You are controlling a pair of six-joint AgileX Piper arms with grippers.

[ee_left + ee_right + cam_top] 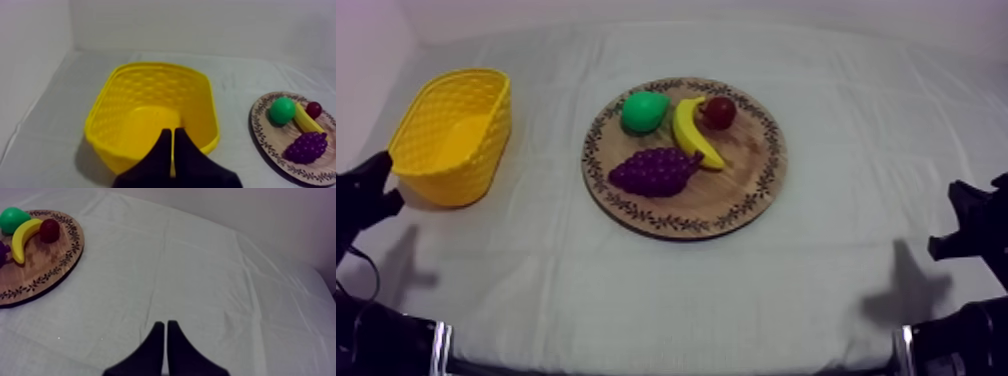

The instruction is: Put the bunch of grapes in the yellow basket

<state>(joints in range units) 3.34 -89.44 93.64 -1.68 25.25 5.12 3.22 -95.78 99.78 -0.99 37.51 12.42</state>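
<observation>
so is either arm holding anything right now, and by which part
Nothing is held. On the left gripper and the right gripper the jaws lie shut together, empty. The bunch of grapes lies on the wooden board.

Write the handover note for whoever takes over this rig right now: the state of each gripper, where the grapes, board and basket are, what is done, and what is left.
Left gripper: shut on nothing, moving just in front of the yellow basket.
Right gripper: shut on nothing, low over bare cloth, off to the side of the wooden board.
Bunch of grapes: lying on the board's near part, touching the banana; the pear and small red fruit lie behind.
Basket: at the table's left, holding nothing.
Done: nothing yet.
Left: grasp the grapes, lift them and put them into the basket.
</observation>
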